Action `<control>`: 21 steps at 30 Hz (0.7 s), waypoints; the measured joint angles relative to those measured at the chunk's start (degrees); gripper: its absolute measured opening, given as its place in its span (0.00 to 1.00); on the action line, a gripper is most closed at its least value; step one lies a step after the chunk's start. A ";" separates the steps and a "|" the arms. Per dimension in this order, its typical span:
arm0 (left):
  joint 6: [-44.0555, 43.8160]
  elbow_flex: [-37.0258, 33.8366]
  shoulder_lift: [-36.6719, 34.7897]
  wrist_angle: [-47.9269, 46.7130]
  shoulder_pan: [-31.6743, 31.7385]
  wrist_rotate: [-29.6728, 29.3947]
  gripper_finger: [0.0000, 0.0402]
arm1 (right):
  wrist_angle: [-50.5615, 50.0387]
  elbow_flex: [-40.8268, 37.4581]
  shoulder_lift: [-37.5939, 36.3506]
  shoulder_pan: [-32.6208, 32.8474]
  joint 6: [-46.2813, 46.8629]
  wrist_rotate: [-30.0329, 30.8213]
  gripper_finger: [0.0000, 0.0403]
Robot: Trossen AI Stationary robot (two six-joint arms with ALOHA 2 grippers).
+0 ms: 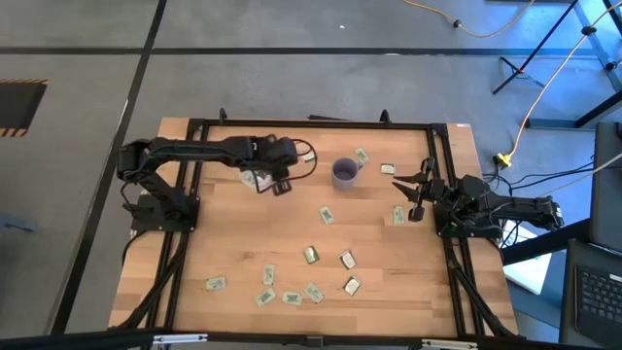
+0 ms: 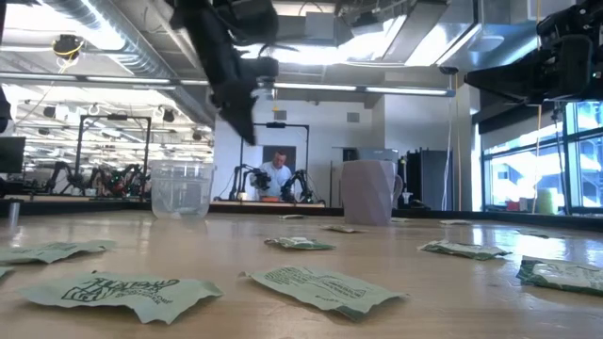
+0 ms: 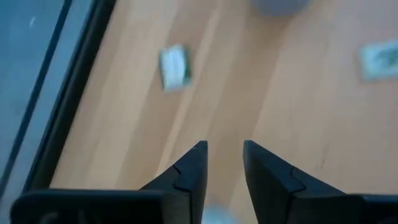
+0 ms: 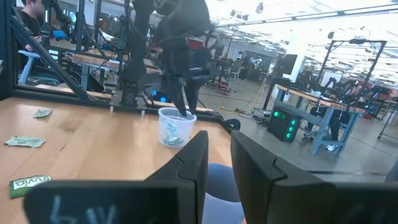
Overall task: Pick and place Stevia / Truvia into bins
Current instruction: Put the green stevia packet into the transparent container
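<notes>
Green-and-white paper sweetener packets (image 1: 311, 255): scattered across wooden tabletop (image 1: 233, 243). Clear plastic cup (image 4: 175, 127): beneath left gripper (image 4: 185, 102), empty fingers narrowly parted. Purple-grey mug (image 1: 345, 172): mid-tabletop. Right gripper (image 1: 417, 185): right edge, narrowly parted.

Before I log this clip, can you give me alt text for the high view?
The left gripper hangs over the clear cup near the table's far left side, with the purple mug beside it. Green-and-white packets lie scattered over the wood, while the right gripper waits at the right edge.
</notes>
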 joint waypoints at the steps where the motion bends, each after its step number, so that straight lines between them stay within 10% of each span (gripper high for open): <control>1: 0.98 0.00 -0.01 2.34 0.36 0.58 0.26 | 0.00 0.00 0.00 0.00 0.00 0.00 0.19; 21: 6.96 1.04 13.49 16.88 10.80 14.22 0.29 | -0.21 0.00 -0.02 0.00 -1.29 0.00 0.19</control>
